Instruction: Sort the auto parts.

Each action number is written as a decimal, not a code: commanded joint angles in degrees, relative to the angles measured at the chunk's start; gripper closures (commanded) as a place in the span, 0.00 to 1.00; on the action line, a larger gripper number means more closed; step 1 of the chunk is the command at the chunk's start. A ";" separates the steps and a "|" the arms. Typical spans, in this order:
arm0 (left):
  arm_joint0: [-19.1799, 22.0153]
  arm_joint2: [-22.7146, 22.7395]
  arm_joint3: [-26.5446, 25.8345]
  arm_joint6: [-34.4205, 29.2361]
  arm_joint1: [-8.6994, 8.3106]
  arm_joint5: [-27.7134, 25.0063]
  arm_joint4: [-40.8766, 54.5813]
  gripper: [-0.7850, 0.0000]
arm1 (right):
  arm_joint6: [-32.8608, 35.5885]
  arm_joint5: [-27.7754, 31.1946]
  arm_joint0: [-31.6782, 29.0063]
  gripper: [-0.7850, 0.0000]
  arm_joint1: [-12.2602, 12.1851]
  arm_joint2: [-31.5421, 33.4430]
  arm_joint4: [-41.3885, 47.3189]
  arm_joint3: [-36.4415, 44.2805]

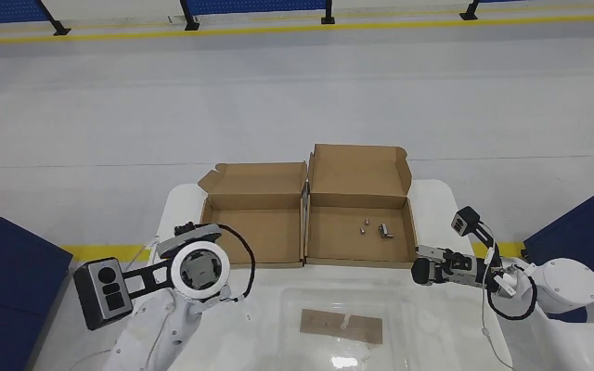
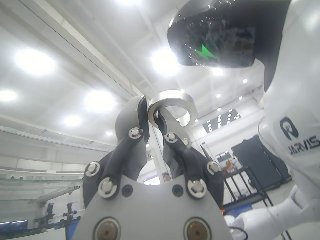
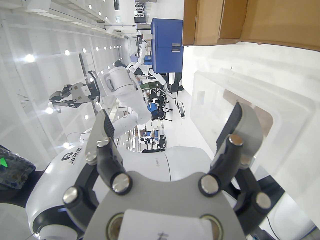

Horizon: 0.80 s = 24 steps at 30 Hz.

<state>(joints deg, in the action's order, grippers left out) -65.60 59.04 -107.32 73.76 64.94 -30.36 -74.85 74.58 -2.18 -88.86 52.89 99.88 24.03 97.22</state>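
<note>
– So, where's the part I'm sorting?
– Your left hand [image 2: 151, 116] is pinching it: a metal ring [image 2: 172, 94], gripped across its wall from inside the bore and outside. The hand is held up in the air, around 8 o'clock from the left box [image 1: 255, 185]
– And the other one?
– Your right hand [image 3: 168, 112] is spread wide with nothing in it, at about 4 o'clock from the right box [image 1: 357, 172], near a corner of the clear bin [image 1: 408, 306]
– What should worry me?
– The grip, I'd say. The ring is smooth, shiny, machined metal, and you hold only a thin stretch of its rim. As you tip the wrist toward a box it could swing or slide out of the pinch and roll across the white table [image 1: 176, 206]. The boxes are light brown cardboard with raised flaps, so a low approach may clip a wall and shove one. Small metal pieces [image 1: 382, 230] lie in the right box; pick the wrong box and you mix the sorts
</note>
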 commanded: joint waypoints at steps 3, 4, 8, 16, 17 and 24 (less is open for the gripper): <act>-0.63 0.79 0.59 -2.43 -0.06 0.27 -3.01 1.00 | 0.00 0.01 -0.01 0.00 0.00 0.00 0.01 0.00; -0.73 0.98 0.84 -3.62 -0.08 0.46 -3.76 1.00 | 0.00 0.01 -0.01 0.00 0.00 0.00 0.01 0.00; -0.92 0.99 0.58 -4.96 0.04 -0.02 -4.60 1.00 | 0.00 0.01 -0.01 0.00 0.00 0.00 0.01 0.00; -1.40 0.99 -0.07 -1.97 0.60 -0.94 -1.03 1.00 | 0.00 0.01 -0.01 0.00 0.00 0.00 0.01 0.00; -1.34 0.99 -0.07 -1.84 0.67 -1.07 -0.83 1.00 | 0.00 0.01 -0.01 0.00 0.00 0.00 0.01 0.00; -1.37 1.35 -0.01 -2.22 1.18 -1.20 1.39 1.00 | 0.00 0.01 -0.01 0.00 0.00 0.00 0.01 0.00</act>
<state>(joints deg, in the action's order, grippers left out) -66.93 60.27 -107.25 71.74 66.07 -31.48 -73.74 74.58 -2.18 -88.86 52.89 99.88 24.03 97.22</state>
